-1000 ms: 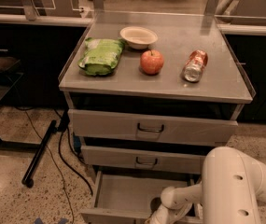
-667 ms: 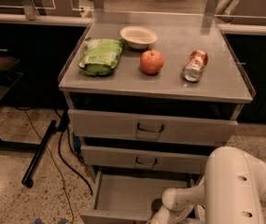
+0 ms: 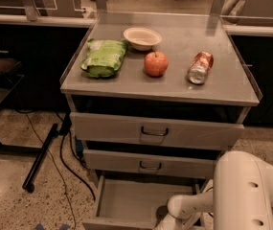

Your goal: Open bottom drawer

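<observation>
White arm (image 3: pixel 251 190) bends downward — its end effector (image 3: pixel 167 220) sits low, cut off at the view's edge.

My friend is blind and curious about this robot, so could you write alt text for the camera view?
The bottom drawer of a grey metal cabinet stands open, with the robot's white arm and its tool at the drawer's front edge. On top lie a green bag, a white bowl, an apple and a can.
</observation>
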